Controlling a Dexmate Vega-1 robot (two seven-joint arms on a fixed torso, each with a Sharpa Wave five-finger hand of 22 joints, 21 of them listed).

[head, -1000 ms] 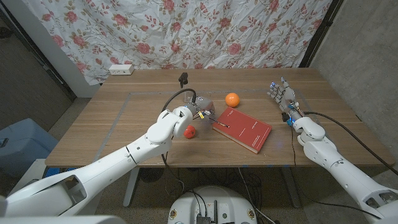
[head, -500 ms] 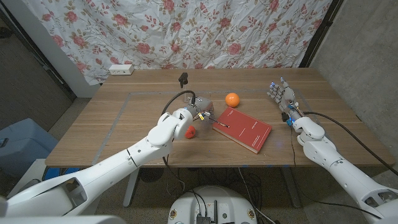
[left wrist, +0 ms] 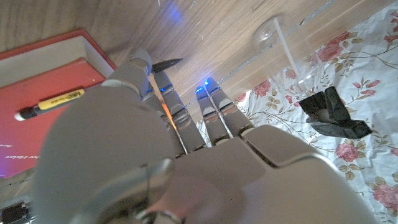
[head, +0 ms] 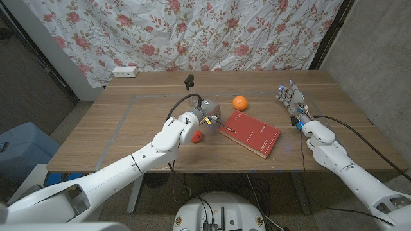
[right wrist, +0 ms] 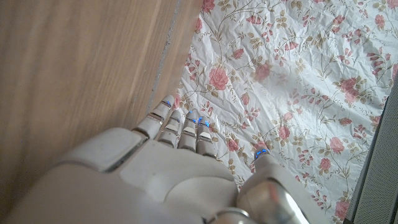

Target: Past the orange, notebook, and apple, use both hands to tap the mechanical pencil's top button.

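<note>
In the head view a wooden bench (head: pixel 128 125) stands before a rose-printed curtain (head: pixel 192 32), with a grey wall at the right and a white power strip (head: pixel 124 71) on its far left edge; one orange (head: pixel 239 102) lies toward the back, one red notebook (head: pixel 250 133) lies near the middle, and one red apple (head: pixel 196 135) sits just beside the left arm's wrist, partly covered by it; a small black object (head: pixel 189 81) stands near the far edge, too small to make out; the left hand (head: pixel 207 113) hovers at the notebook's near-left corner, its fingers hard to read from here; the mechanical pencil (head: pixel 230 128) shows as a thin line over the notebook cover; the right hand (head: pixel 292 99) stands upright far off at the right side, fingers apart, holding nothing.

In the left wrist view the left hand (left wrist: pixel 180 124) has its fingers partly closed, holding one yellow mechanical pencil (left wrist: pixel 53 104) that sticks out over the red notebook (left wrist: pixel 37 81); a dark pointed tip beside the hand is unclear; the black object (left wrist: pixel 333 115) is seen against the curtain.

In the right wrist view the right hand (right wrist: pixel 186 162) reaches with fingers extended over bare wood toward the curtain (right wrist: pixel 298 74), empty.
</note>
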